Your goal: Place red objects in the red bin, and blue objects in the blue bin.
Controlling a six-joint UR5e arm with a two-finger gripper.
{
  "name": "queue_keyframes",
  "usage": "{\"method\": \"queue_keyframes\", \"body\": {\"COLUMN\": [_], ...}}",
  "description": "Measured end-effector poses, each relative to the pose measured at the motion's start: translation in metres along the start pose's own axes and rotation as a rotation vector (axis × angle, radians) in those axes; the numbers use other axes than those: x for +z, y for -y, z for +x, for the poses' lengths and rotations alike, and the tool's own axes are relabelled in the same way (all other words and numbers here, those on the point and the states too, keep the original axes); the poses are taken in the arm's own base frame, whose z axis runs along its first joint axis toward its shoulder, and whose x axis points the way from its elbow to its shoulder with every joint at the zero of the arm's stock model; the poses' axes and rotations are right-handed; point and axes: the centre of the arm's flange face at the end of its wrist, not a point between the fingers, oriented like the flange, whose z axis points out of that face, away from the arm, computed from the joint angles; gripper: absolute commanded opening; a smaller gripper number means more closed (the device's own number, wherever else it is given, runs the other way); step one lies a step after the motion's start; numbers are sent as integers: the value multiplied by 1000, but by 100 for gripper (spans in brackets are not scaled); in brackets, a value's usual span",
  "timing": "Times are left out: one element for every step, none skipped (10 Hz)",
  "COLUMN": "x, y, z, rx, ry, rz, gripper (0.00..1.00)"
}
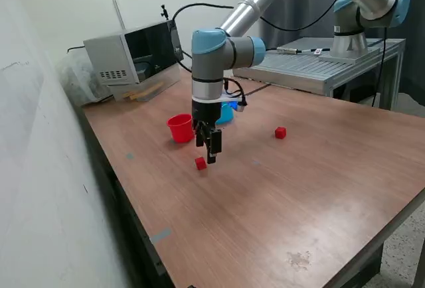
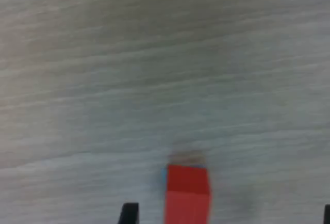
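A small red cube point(image 1: 200, 163) lies on the wooden table point(image 1: 279, 195), directly under my gripper point(image 1: 208, 152). In the wrist view this cube point(image 2: 188, 195) sits between my two fingertips point(image 2: 129, 214), nearer one of them and touching neither. The gripper point(image 2: 227, 218) is open and empty, low over the table. A second red cube point(image 1: 280, 133) lies further toward the exterior view's right. The red cup point(image 1: 180, 129) stands just behind the gripper. The light-blue cup point(image 1: 226, 113) is partly hidden behind my wrist. No dark-blue cubes show.
A grey box-shaped device point(image 1: 133, 56) stands at the table's back corner by the wall. A metal bench point(image 1: 319, 66) holds the arm's base at the back right. Cables point(image 1: 246, 92) hang near my wrist.
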Motion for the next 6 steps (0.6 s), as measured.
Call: {"method": "queue_keyframes", "body": {"x": [6, 11, 16, 19, 21, 22], "y": [-2, -4, -4, -5, -4, -4], "z": [-7, -12, -16, -18, -19, -19], "rx": [10, 17, 21, 24, 26, 27], "ry": [5, 9, 10, 11, 11, 9], "rz": [-1, 0, 0, 0, -1, -2], "gripper": [100, 100, 0, 0, 0, 0]}}
